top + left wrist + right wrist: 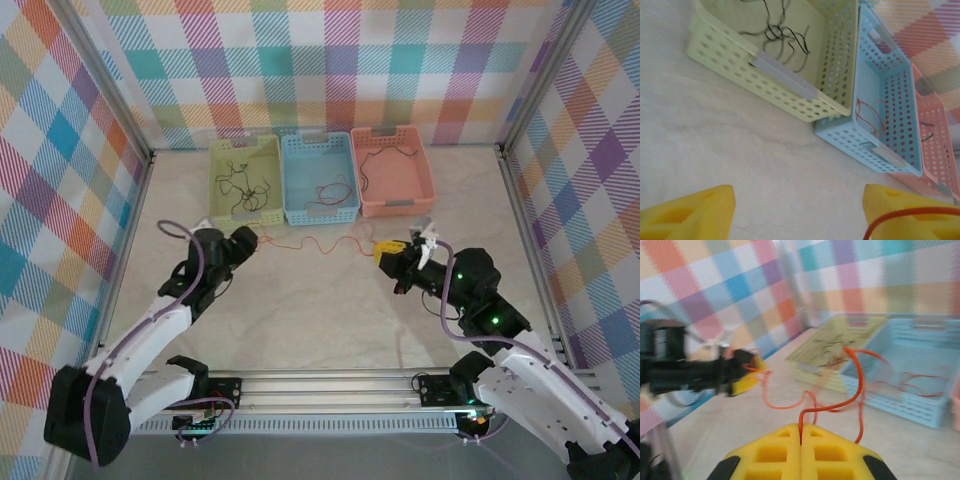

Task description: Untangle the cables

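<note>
Stretching across the table [300,320] just in front of the blue basket [320,212], an orange cable [920,212] is strung in loose waves between the two grippers. One end is clamped by the right gripper [800,432], which is placed in front of the blue basket and off to its right. The yellow fingers [775,455] are pressed tightly together, and the cable is seen rising out of the seam between them. The other end is met at the left gripper [799,205], which is found in front of the blue basket and to its left. Its fingers [700,210] are spread wide apart, and the cable is merely draped over one of them, not pinched.

Inside the blue basket a thin red cable [870,117] is laid in curls on the floor. A green basket [246,216] is set against the blue basket's left side, and several black cables [785,40] are scattered in it. A pink basket [395,207] is set against the blue basket's right side, and a single black cable [364,168] is looped inside it.
</note>
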You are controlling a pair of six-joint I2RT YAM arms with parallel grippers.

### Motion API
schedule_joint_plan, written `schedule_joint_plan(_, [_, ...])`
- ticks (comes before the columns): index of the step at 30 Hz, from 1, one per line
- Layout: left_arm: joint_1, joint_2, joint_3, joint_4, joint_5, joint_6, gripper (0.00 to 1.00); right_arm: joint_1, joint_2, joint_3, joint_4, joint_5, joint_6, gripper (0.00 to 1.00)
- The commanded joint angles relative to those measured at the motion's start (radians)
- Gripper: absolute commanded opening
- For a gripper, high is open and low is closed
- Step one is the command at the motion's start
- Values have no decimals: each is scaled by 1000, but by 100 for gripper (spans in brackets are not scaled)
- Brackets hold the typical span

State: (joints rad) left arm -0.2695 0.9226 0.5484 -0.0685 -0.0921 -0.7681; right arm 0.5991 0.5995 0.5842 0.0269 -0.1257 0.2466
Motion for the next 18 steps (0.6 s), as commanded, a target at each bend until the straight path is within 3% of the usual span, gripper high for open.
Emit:
schedule_joint_plan(1, [59, -98, -21, -133, 11, 36, 63, -22, -42, -23, -46, 238, 4, 0])
schedule_joint_plan(10, [129, -265, 37, -317, -58, 70, 36, -121, -78, -18, -196, 557, 78, 0])
schedule_joint_plan(12, [133, -296, 55, -350, -85, 81, 24, -158, -54, -2, -256, 625, 105, 0])
schedule_joint_plan(18, [140, -367, 103, -431, -148, 117, 0, -288, -4, 24, -354, 694, 190, 0])
